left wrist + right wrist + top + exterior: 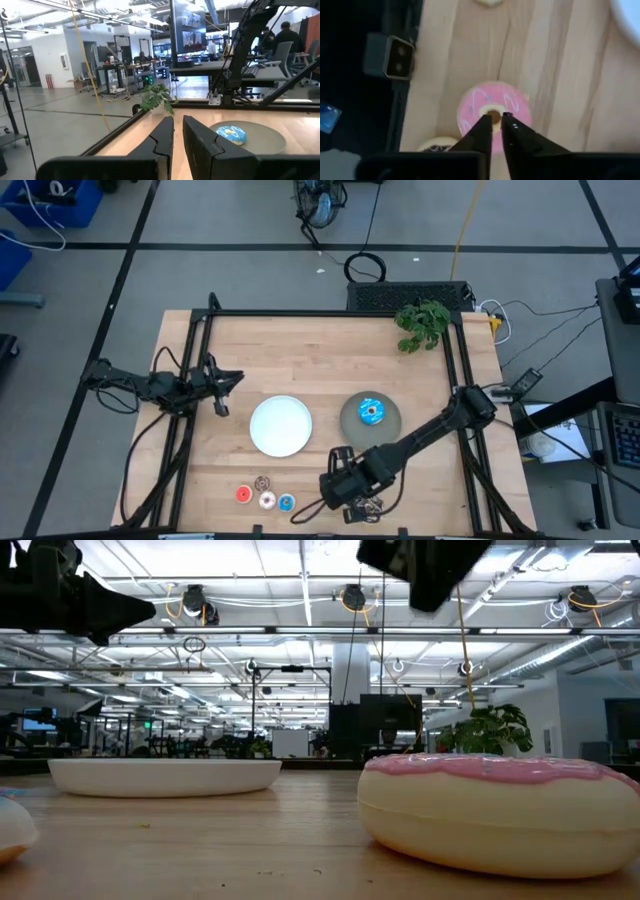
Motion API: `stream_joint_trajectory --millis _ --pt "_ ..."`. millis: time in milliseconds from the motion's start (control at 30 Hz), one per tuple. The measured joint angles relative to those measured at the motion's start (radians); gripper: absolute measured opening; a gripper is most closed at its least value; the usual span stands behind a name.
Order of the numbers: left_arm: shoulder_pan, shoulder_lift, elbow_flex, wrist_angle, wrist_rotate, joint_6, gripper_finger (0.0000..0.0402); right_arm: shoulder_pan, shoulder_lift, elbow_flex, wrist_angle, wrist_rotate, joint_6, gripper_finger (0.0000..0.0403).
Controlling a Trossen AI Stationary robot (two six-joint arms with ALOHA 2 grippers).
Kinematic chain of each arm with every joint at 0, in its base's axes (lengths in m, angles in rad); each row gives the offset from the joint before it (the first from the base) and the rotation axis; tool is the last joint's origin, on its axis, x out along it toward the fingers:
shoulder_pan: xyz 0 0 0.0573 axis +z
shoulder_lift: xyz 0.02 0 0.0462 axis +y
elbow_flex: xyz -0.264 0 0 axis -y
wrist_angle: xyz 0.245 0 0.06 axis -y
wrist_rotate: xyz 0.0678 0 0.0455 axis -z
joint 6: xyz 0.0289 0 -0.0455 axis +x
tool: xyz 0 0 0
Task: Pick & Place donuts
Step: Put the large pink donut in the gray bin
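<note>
The right pincer (493, 123) hangs over the large pink donut (492, 112) at the near edge of the wooden counter (320, 345), its two fingers nearly together and pointed at the ring's hole. In the low view the same donut (500, 810) sits flat on the wood, a thick cream-coloured ring with pink icing. It looks like a light, hard-shelled toy: stiff, smooth and probably a little slippery, not fragile. The sound hold, to my mind, is across one side of the ring, one finger down the hole and one outside, since the whole ring seems too wide for fingers this close; they would need to part first. A second large donut with dark icing (436, 145) lies just beside the pink one, nearer the counter's edge.

Four tiny donuts lie near the front, left of the right pincer: red (242, 495), brown (263, 482), pink-white (267, 501) and blue (286, 502).

The round grey plate (352, 420) holds one large blue donut (371, 413), seated near its middle. The round white plate (280, 426), to its left, has nothing on it.

The left pincer (177, 137) waits at the far left of the counter, fingers nearly closed on nothing.
</note>
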Motion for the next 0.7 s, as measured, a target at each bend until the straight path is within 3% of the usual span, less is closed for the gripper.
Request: stream_joint_trajectory --millis 400,700 --pt "0.000 0.000 0.000 -0.001 0.001 -0.004 0.0049 -0.011 0.001 -0.126 0.139 0.044 -0.067 0.0236" --pt "0.000 0.000 0.000 -0.008 0.002 -0.034 0.0049 -0.019 0.000 -0.233 0.251 0.042 -0.106 0.0287"
